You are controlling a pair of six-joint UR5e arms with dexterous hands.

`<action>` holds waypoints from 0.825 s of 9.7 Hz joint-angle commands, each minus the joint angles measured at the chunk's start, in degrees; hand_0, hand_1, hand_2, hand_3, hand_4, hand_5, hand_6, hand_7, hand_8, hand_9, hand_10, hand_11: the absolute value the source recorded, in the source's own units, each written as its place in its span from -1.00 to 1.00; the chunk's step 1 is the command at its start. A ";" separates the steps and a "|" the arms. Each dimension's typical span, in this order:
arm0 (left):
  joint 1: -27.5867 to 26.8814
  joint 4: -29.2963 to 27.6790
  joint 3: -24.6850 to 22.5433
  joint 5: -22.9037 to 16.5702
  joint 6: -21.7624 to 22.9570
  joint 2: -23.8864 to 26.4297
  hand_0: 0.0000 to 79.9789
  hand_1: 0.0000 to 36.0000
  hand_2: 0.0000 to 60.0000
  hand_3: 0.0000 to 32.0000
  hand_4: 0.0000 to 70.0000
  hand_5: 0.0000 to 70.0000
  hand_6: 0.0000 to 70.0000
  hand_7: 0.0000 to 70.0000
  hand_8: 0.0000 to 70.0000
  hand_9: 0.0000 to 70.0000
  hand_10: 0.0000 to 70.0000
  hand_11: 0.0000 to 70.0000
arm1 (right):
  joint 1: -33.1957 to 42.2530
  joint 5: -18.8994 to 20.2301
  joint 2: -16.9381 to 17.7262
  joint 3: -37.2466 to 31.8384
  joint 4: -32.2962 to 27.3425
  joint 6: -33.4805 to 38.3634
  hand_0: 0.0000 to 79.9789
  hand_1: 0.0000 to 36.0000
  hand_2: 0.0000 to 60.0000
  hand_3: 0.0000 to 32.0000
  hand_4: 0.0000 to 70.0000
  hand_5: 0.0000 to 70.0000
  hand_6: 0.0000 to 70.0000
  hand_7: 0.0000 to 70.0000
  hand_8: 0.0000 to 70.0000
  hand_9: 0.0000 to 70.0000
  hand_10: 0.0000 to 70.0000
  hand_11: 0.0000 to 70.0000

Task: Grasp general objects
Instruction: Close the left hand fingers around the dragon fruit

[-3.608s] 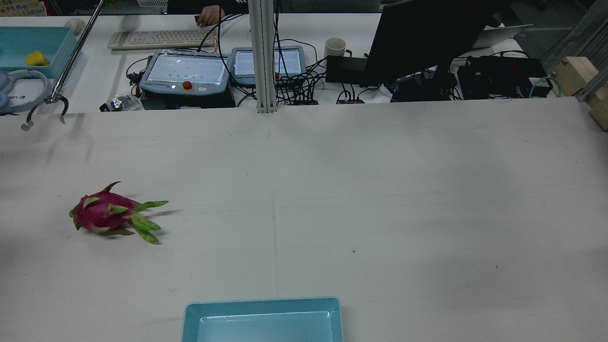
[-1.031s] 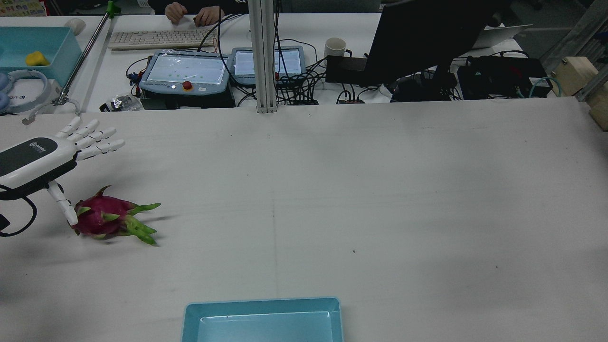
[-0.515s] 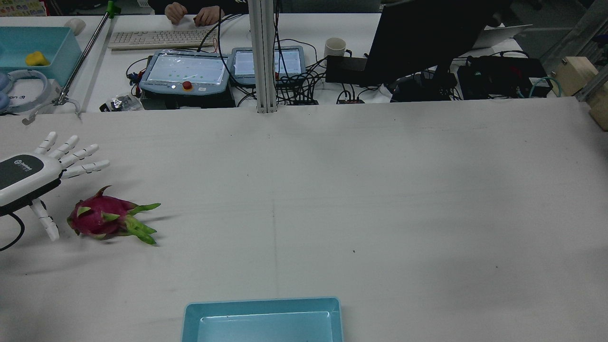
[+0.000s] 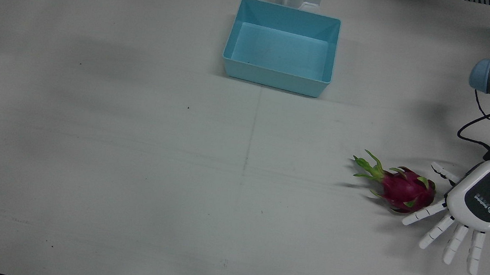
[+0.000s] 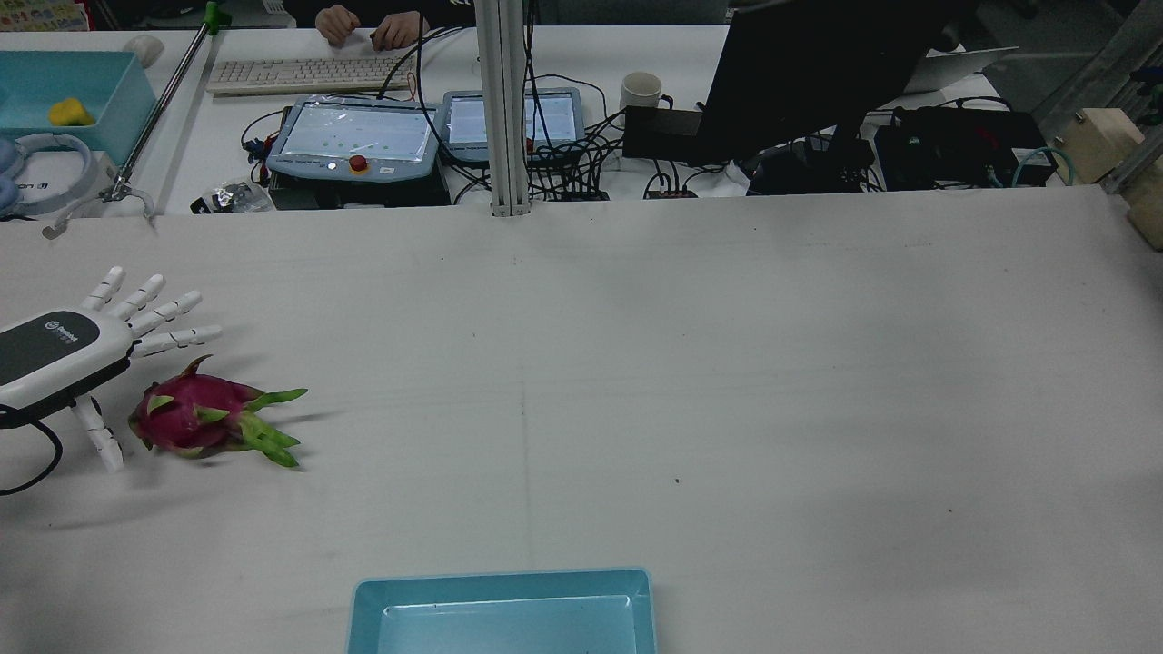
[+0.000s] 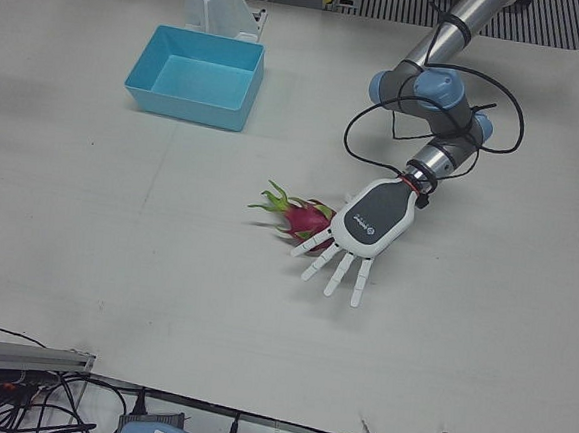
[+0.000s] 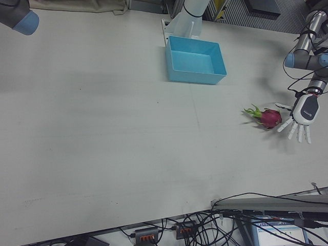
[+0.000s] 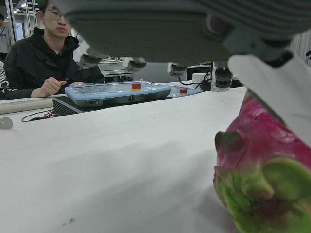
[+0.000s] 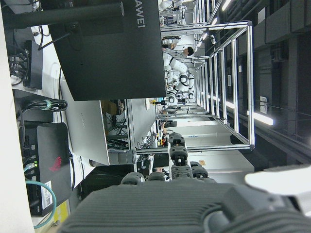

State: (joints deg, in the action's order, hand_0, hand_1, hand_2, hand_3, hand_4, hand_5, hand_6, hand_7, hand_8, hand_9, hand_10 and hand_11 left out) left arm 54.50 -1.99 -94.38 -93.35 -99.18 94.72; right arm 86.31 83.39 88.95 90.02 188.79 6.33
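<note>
A pink dragon fruit [image 5: 195, 420] with green leaf tips lies on the white table at my left side. It also shows in the front view [image 4: 405, 189], left-front view [image 6: 304, 218] and right-front view [image 7: 270, 117]. My left hand [image 5: 64, 350] is open, palm down, at the fruit's round end, with the thumb on one side and the spread fingers [image 4: 437, 230] on the other. It does not hold the fruit. The left hand view shows the fruit [image 8: 262, 165] close under the palm. My right hand [image 9: 160, 204] shows only in its own view, open and empty.
A light blue bin [image 4: 275, 77] stands at the table's middle near the robot's edge, also in the rear view [image 5: 363, 609]. Beyond the far edge are teach pendants [image 5: 354, 136], cables, a monitor [image 5: 818, 64] and a seated person [image 8: 39, 53].
My left hand came in from the left, touched the fruit's end, drew back, and now sits slightly closer again. The fruit shifted a little after the earliest frame and has stayed put since.
</note>
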 commanded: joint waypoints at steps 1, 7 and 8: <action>-0.18 -2.49 2.79 1.06 0.03 0.29 0.28 -0.16 -1.00 0.58 -1.00 -0.75 -1.00 -0.81 -1.00 -1.00 -1.00 -1.00 | 0.00 0.01 0.00 -0.02 0.00 0.00 -1.00 -1.00 -1.00 -1.00 -1.00 -1.00 -1.00 -1.00 -1.00 -1.00 -1.00 -1.00; -1.05 -2.15 2.89 1.16 0.82 0.64 0.24 -0.41 -1.00 -1.00 -0.41 -0.20 -1.00 -0.91 -1.00 -1.00 -1.00 -1.00 | 0.00 -0.07 0.00 -0.02 0.00 0.00 -1.00 -1.00 -1.00 -1.00 -1.00 -1.00 -1.00 -1.00 -1.00 -1.00 -1.00 -1.00; -3.32 -1.27 2.80 1.16 0.83 0.91 0.23 -0.46 -1.00 -1.00 -0.37 -0.17 -1.00 -0.91 -1.00 -1.00 -1.00 -1.00 | 0.00 -0.07 0.00 -0.02 0.00 0.00 -1.00 -1.00 -1.00 -1.00 -1.00 -1.00 -1.00 -1.00 -1.00 -1.00 -1.00 -1.00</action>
State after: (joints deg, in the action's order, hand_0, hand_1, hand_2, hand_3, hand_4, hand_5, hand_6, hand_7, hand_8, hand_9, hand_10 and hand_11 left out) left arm 53.96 -4.50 -91.39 -92.20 -98.73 95.28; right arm 86.31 83.33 88.95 90.00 188.79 6.33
